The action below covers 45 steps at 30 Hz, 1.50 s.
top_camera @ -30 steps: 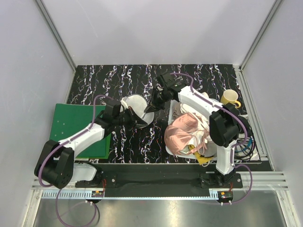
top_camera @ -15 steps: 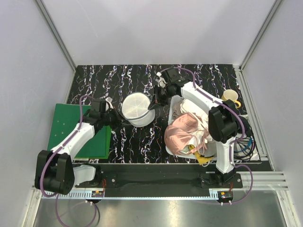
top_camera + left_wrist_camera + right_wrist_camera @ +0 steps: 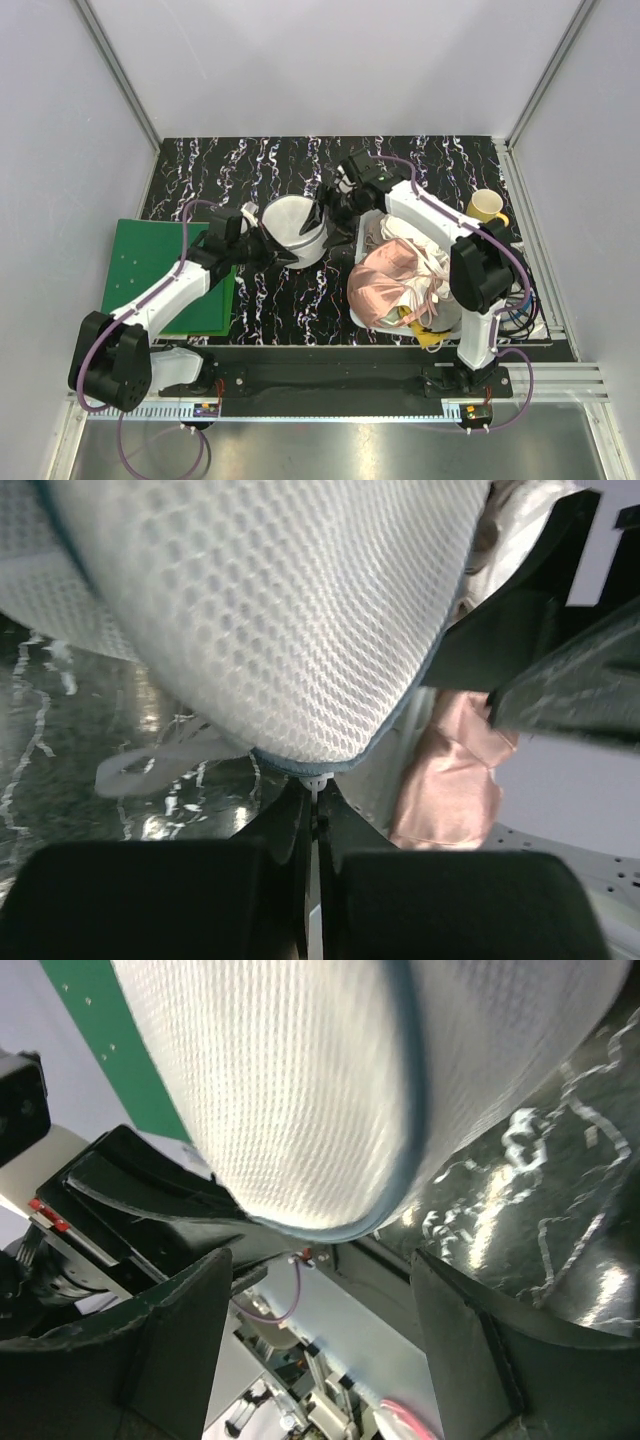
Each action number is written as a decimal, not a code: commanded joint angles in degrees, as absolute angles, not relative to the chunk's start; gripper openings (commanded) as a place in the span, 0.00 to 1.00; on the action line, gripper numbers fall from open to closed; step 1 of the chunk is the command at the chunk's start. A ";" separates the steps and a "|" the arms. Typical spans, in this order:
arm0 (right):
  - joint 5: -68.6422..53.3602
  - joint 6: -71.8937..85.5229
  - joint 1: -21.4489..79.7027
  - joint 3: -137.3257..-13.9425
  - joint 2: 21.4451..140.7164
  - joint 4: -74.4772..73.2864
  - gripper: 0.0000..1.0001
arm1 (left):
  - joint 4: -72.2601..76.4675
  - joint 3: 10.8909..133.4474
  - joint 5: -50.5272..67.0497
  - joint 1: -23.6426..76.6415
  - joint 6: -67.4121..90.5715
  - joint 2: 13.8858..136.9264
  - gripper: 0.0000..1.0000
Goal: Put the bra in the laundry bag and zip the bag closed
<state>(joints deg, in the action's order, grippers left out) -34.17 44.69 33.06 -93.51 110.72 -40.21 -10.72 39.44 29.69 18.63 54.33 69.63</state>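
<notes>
- left tool [image 3: 315,798] is clamped right down, jaws together with basically no gap. It's pinching something small and pale at the blue-grey rim of the laundry bag [image 3: 292,228]. Might be the zip tab, but it's too tiny for me to say.
- right tool [image 3: 318,1260] is the opposite, with fingers [image 3: 175,1335] spread wide and nothing between them. From its wrist cam the mesh bulges just ahead of the open jaws, and I can't see either pad touching it.
- the bag is on the black marbled tabletop [image 3: 220,165], roughly mid-width. The left tool is at its lower-left edge and the right tool is close in at its upper-right edge, so it's sandwiched between the two arms.
- in the left wrist view the bag's rim looks a bit raised off the surface where it's being gripped. Can't be sure how much of the rest lies flat.
- side stuff: a green board [image 3: 140,270] sits under the left arm at the left side.
- the white basket [image 3: 358,245] is just right of the bag, with a shiny pink garment [image 3: 383,283] heaped in it.
- a yellow mug [image 3: 484,206] is over by the far right edge, well apart from the bag.
</notes>
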 commanded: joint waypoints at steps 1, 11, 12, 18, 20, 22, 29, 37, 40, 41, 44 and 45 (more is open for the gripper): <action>-35.95 52.11 35.16 -91.32 107.40 -34.20 0.79 | -2.90 39.29 31.82 20.21 59.15 69.87 0.00; -32.17 54.59 33.05 -89.30 110.12 -29.36 0.28 | -6.82 38.67 30.42 20.74 57.66 69.08 0.00; -32.17 54.32 32.52 -88.95 110.21 -29.36 0.12 | -8.86 38.76 29.54 20.22 56.87 69.17 0.00; -32.78 48.43 29.97 -87.28 109.51 -29.35 0.00 | -18.01 38.40 25.24 16.61 50.63 69.96 0.00; -33.22 47.20 29.97 -87.10 109.34 -29.35 0.00 | -21.35 41.20 22.95 16.61 47.38 70.75 0.00; -32.17 46.24 30.06 -86.84 108.72 -29.53 0.01 | -25.98 44.10 20.75 16.61 44.06 71.80 0.00; -21.55 34.38 31.19 -93.33 106.35 -44.27 0.60 | -40.42 59.05 3.01 24.32 34.37 73.04 0.34; -3.44 26.54 40.06 -92.82 96.88 -54.66 0.93 | -41.66 59.78 -4.03 32.78 34.89 61.28 0.54; 1.30 27.86 45.95 -88.79 90.65 -54.06 1.00 | -39.56 55.05 -3.87 34.28 35.33 52.58 0.55; 2.62 28.38 47.18 -87.29 88.53 -51.96 1.00 | -38.25 53.37 -2.74 34.45 35.42 50.04 0.57; 3.34 29.35 52.55 -79.91 78.34 -44.16 1.00 | -30.26 44.93 5.77 34.54 36.12 38.79 0.60; 2.73 29.70 53.86 -75.72 72.83 -41.86 1.00 | -25.36 42.39 8.50 34.54 37.52 33.80 0.60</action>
<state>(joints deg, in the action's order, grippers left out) -2.33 29.54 50.11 -83.59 86.67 -49.58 -36.58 50.39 1.04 34.24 36.03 44.69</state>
